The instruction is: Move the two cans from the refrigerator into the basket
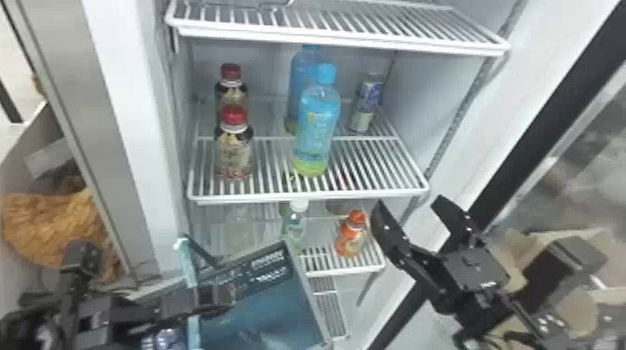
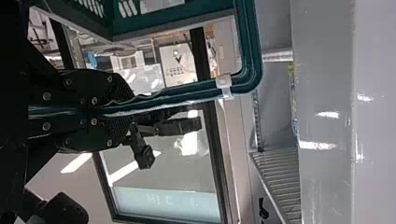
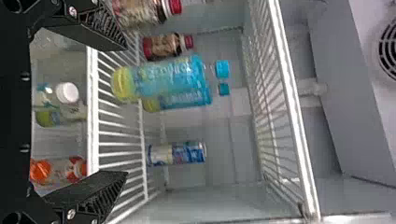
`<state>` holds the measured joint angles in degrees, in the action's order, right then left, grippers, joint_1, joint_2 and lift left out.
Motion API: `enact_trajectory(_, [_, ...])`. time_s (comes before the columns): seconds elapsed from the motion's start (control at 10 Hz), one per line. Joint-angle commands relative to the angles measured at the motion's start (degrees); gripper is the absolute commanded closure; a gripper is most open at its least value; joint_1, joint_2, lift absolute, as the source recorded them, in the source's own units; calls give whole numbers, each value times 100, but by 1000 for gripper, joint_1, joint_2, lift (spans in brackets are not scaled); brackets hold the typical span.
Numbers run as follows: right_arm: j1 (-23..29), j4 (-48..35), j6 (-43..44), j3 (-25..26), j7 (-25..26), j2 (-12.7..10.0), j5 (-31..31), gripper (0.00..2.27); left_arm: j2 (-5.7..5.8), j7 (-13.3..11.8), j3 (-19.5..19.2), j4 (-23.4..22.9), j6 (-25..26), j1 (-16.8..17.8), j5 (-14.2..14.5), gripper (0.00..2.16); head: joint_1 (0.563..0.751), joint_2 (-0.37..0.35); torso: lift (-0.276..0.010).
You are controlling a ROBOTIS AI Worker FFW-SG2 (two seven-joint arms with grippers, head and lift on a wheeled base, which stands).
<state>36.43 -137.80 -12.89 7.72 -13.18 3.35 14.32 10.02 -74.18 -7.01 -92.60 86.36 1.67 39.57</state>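
In the head view one slim can [image 1: 367, 102] stands upright at the right rear of the middle refrigerator shelf [image 1: 307, 194]. My right gripper [image 1: 410, 205] is open and empty, low and to the right in front of that shelf. From the right wrist, the same can [image 3: 177, 153] lies beyond the open right gripper [image 3: 126, 111], with space between them. The blue-green basket [image 1: 261, 316] is at the lower centre, before the refrigerator. My left gripper [image 1: 219, 305] is at its left side; in the left wrist view the left gripper [image 2: 126, 112] is shut on the rim of the basket [image 2: 251, 46].
Two blue bottles [image 1: 316, 125] stand left of the can, and two red-capped bottles [image 1: 234, 149] farther left. The lower shelf holds an orange bottle [image 1: 351, 235] and a white-capped bottle [image 1: 295, 225]. A wire shelf [image 1: 344, 37] hangs above; the refrigerator's side walls flank both sides.
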Motion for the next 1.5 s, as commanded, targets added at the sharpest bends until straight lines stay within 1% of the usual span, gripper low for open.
enact_trajectory(0.0, [-310,344,235,-6,96,-18,7,125,0,0,4,0,12,2,-4,1191,695,-229,-25])
enact_trajectory(0.3, [-1028,1019,559,-6,333,-80,-50,127,9,0,27,0,26,2,8,1191,695,-250,-25])
enact_trajectory(0.5, [-1548,1483,587,-6,333,-80,-210,125,18,0,38,0,26,2,19,1191,695,-256,-25])
enact_trajectory(0.8, [-2279,2088,573,-6,333,-53,-552,125,26,0,61,0,40,16,30,1190,695,-254,-25])
enact_trajectory(1.1, [-2926,2608,348,-86,333,-36,-678,125,26,0,84,0,40,44,30,1191,695,-251,-25])
enact_trajectory(1.4, [-3545,3170,319,-223,342,-10,-804,125,35,9,118,0,40,86,42,1191,695,-234,-25])
